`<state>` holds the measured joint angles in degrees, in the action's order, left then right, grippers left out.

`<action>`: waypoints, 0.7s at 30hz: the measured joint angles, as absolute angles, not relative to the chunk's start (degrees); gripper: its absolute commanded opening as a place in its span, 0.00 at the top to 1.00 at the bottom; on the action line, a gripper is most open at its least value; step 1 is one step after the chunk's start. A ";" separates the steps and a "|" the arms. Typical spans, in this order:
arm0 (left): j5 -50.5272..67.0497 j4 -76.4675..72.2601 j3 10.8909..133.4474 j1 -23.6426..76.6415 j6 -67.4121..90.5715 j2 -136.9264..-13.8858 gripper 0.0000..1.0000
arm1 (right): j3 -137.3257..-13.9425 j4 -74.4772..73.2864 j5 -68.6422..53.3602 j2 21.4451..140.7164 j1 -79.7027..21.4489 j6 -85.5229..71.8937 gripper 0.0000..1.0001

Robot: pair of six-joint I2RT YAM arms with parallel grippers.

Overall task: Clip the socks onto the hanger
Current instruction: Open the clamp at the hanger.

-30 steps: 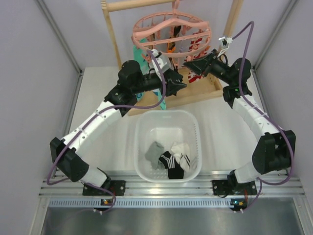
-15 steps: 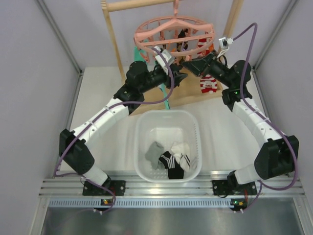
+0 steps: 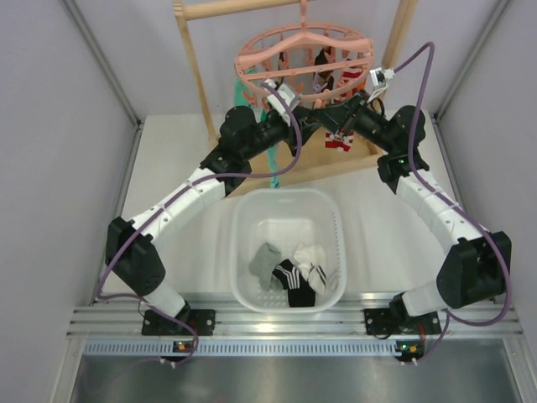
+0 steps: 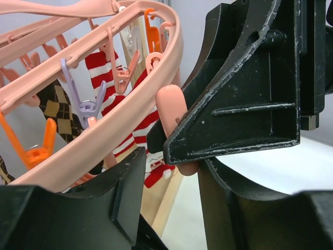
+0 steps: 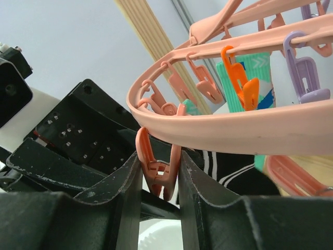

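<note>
Basket (image 3: 243, 220): white, on the desk (image 3: 168, 168); it holds the socks (image 3: 289, 273), one grey, one black with white stripes, one white.
Hanger (image 5: 250, 127): pink, hangs on the rack (image 3: 194, 67), above and behind the basket; both jaws are up at its near rim.
Right jaws: closed on a pink peg (image 5: 153, 161) under the rim.
Left jaws: stand apart, just beside that peg; if they hold something, I cannot tell.

Round pink one-ring hanger (image 3: 302, 34) hanging level, pegs dangling; black, grey, white socks (image 3: 289, 275) heaped together well below it.
</note>
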<state>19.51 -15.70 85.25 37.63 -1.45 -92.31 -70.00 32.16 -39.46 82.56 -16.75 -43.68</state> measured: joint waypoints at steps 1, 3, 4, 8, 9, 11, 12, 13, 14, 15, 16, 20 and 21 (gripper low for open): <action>19.35 -16.12 85.25 37.63 -1.43 -92.44 0.53 | -70.00 32.14 -39.44 82.56 -16.75 -43.70 1.00; 19.38 -16.69 85.12 37.69 -1.17 -92.55 0.63 | -70.00 32.12 -39.24 82.54 -16.75 -43.70 1.00; 19.18 -16.84 84.97 37.71 -1.17 -92.55 0.68 | -70.00 32.16 -39.05 82.56 -16.75 -43.70 1.00; 19.42 -18.59 83.99 37.89 -0.56 -92.55 0.97 | -70.00 32.01 -38.37 82.54 -16.75 -43.42 0.91; 19.57 -18.90 83.85 37.87 -0.45 -92.55 1.00 | -70.00 32.01 -38.30 82.54 -16.75 -43.29 0.84; 20.05 -19.40 83.53 37.87 -0.38 -92.55 1.00 | -70.00 31.92 -38.33 82.54 -16.75 -43.09 0.66; 20.10 -19.77 83.22 37.87 -0.38 -92.55 1.00 | -70.00 31.83 -38.37 82.54 -16.75 -43.09 0.57; 20.12 -19.92 82.96 37.87 -0.36 -92.53 1.00 | -70.00 31.64 -38.48 82.54 -16.75 -43.18 0.54; 20.51 -19.90 82.65 37.82 -0.38 -92.53 1.00 | -70.02 31.66 -38.41 82.54 -16.75 -43.09 0.50; 20.56 -19.99 82.15 37.85 -0.40 -92.53 1.00 | -70.04 31.66 -38.28 82.54 -16.73 -43.03 0.47; 20.53 -19.97 81.71 37.85 -0.40 -92.53 1.00 | -70.08 31.66 -38.13 82.54 -16.71 -43.05 0.47; 20.05 -20.99 80.01 37.82 -1.02 -92.53 1.00 | -70.13 30.59 -38.00 82.54 -16.38 -43.03 0.51; 20.01 -21.34 79.70 37.82 -1.21 -92.53 1.00 | -70.13 30.44 -38.00 82.54 -16.34 -42.98 0.53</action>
<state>20.01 -21.34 79.70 37.82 -1.21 -92.53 -70.13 30.44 -38.00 82.54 -16.34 -42.98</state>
